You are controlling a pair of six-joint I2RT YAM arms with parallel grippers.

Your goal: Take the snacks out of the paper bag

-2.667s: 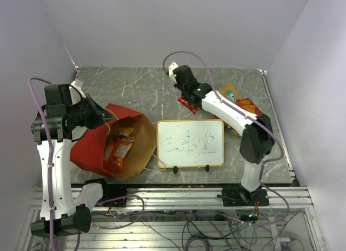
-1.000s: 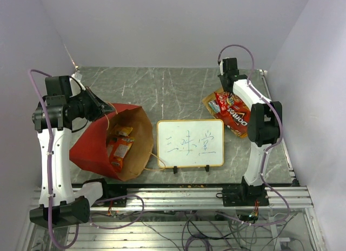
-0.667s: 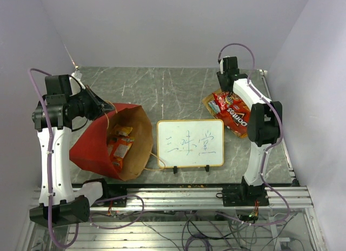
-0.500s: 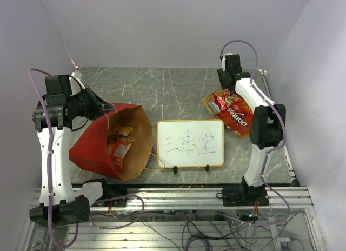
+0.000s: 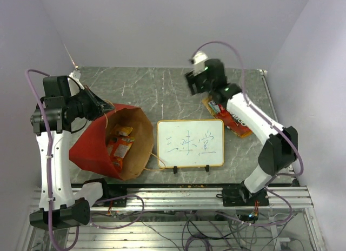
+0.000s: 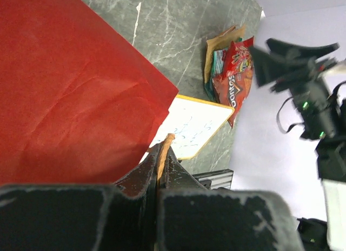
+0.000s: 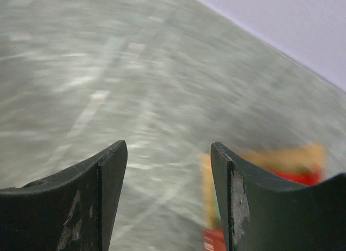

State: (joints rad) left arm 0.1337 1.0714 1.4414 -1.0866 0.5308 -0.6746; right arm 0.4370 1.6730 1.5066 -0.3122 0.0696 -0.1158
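The red paper bag (image 5: pixel 89 148) lies on its side at the left, its brown mouth facing right. Orange and yellow snacks (image 5: pixel 120 147) lie inside it. My left gripper (image 5: pixel 105 106) is shut on the bag's tan cord handle (image 6: pixel 164 145), holding the upper lip of the bag (image 6: pixel 70 88) up. More snacks (image 5: pixel 233 114) are piled at the back right, a red packet (image 6: pixel 235 78) on top. My right gripper (image 5: pixel 192 86) hovers left of that pile, open and empty over bare table (image 7: pixel 168 153). The pile (image 7: pixel 292 162) shows as a blur beside its right finger.
A framed whiteboard (image 5: pixel 190 143) with writing stands on small feet between the bag and the snack pile. Grey marble table (image 5: pixel 146 88) stretches behind it. Walls close in at the back and both sides; the metal rail (image 5: pixel 178 194) runs along the near edge.
My right gripper has opened, left the red packet on the back-right pile and swung left away from it. The left gripper still holds the bag handle, unmoved.
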